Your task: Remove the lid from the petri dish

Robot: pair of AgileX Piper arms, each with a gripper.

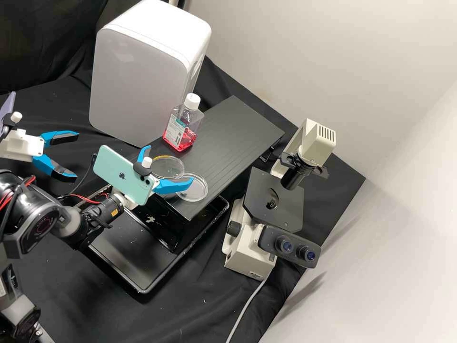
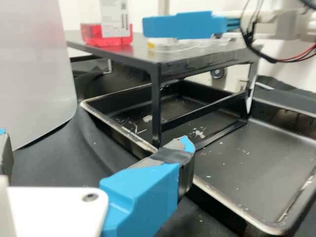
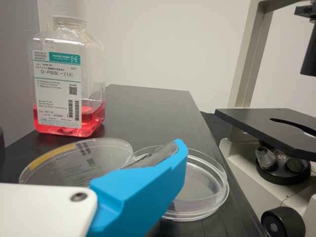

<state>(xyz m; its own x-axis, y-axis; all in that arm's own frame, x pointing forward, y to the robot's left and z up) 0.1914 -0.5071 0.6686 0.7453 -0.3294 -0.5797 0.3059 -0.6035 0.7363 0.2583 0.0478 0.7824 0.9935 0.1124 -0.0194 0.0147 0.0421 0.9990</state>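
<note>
Gripping the lid [image 3: 79, 160], apparently, with its blue tips spread wide, the right pincer [image 1: 170, 165] should set it down flat, well clear of the petri dish [image 3: 207, 182].

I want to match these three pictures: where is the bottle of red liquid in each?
High view: the bottle stands on the raised black shelf, in front of the white box.
Left wrist view: the bottle is at the shelf's far end, beside the white box.
Right wrist view: the bottle is behind the lid.
Shared landmark: the shelf.
</note>
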